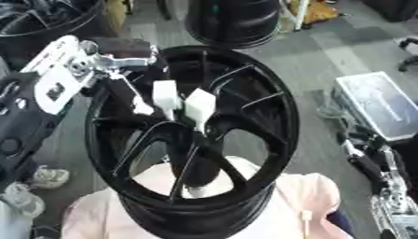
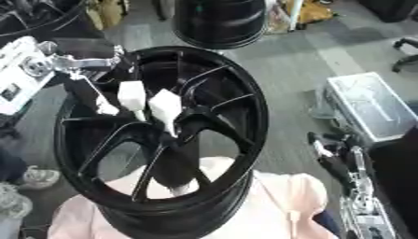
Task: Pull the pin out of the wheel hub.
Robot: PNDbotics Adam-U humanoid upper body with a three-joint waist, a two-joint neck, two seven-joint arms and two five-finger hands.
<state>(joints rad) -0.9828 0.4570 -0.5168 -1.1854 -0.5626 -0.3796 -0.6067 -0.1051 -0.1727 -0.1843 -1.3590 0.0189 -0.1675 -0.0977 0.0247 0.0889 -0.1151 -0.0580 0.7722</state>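
Note:
A black spoked wheel hub (image 1: 269,154) stands tilted on a pink padded support (image 1: 306,193) in the middle. My left hand (image 1: 122,86) reaches in from the upper left to the hub's centre. Its white-tipped fingers (image 1: 200,105) and thumb are spread apart over the centre. Beside the fingertips two pins with big white block heads show against the dark spokes. My right hand (image 2: 343,163) rests at the lower right, off the wheel, fingers relaxed and pointing up.
A second black wheel (image 1: 233,25) stands behind the hub and another one (image 1: 41,21) at the upper left. A silver case (image 1: 377,105) lies on the floor to the right. A white shoe (image 1: 49,177) shows at the left edge.

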